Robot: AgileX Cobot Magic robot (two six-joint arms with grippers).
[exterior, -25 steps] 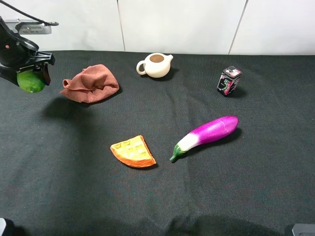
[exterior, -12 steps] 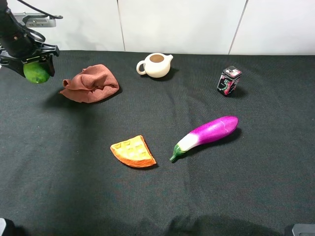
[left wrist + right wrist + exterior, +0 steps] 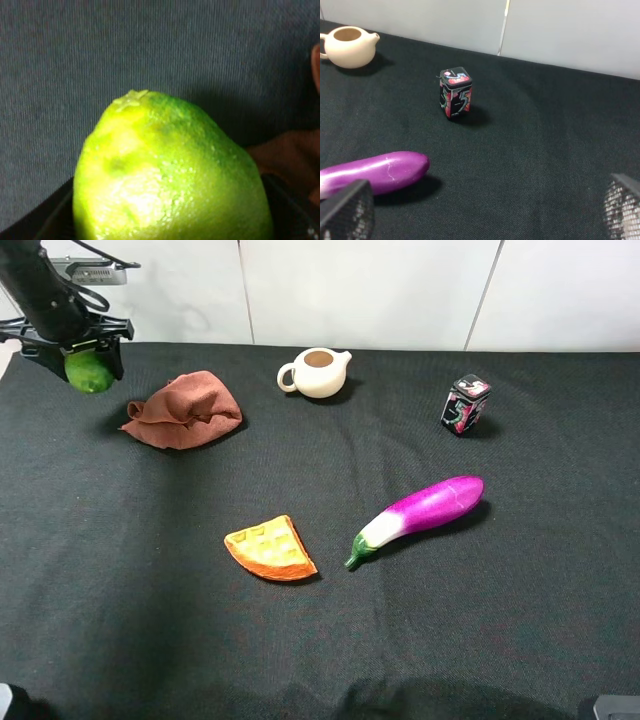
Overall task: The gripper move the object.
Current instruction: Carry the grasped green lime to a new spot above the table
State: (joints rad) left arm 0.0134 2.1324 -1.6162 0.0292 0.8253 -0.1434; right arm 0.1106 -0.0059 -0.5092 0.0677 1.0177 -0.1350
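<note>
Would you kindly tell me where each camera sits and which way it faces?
Exterior high: mounted high, looking down the black table toward the white wall; the left gripper holds the lime at far left.
Left wrist: on the left arm, looking past the lime to the table; dark jaws flank it.
Right wrist: on the right arm, low, facing the wall across eggplant, tin and teapot; jaws wide apart.
Shared: exterior and right wrist show those three; exterior and left wrist, the lime.

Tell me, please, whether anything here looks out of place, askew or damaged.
Nothing is spilled or damaged. The brown cloth lies crumpled in a heap at back left, and the teapot stands lidless. The lime hangs clamped in the left hand.
</note>
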